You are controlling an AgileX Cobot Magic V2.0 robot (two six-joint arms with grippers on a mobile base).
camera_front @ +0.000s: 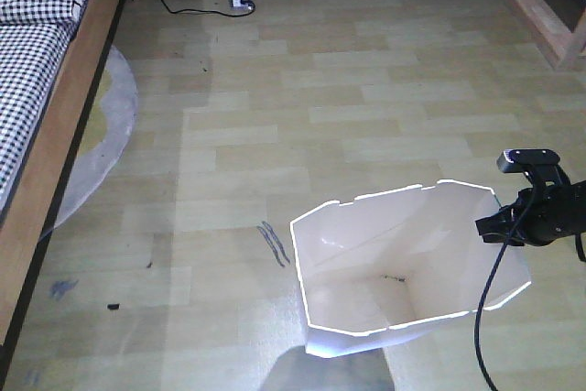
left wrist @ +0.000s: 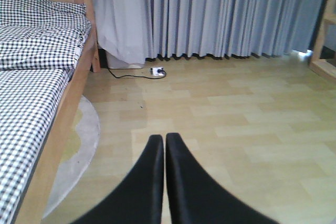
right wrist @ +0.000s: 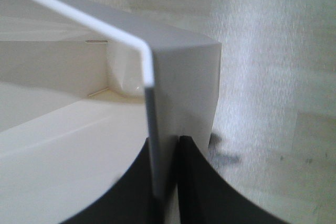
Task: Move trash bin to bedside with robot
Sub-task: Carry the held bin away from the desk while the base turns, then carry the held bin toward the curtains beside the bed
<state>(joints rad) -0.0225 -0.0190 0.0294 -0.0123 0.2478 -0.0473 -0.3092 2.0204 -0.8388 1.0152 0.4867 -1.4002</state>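
Pinching the trash bin [camera_front: 366, 244] at its right rim wall, the right tool [camera_front: 490, 224] has the grasp made. The left tool [left wrist: 165, 139] rests pressed together, empty. The bin is held above the floor at near right, well apart from the bed [camera_front: 64, 125] on the left, so the move itself remains.

The trash bin [camera_front: 341, 243] is white outside and cream inside. The bedding [camera_front: 32, 52] has a black-and-white check above a light wooden bed frame [camera_front: 69, 125]. The floor [camera_front: 385, 107] shows pale yellowish planks, and the curtains [left wrist: 236, 14] are grey-blue. The right gripper [right wrist: 167, 148] and its cable [camera_front: 478, 318] are black.
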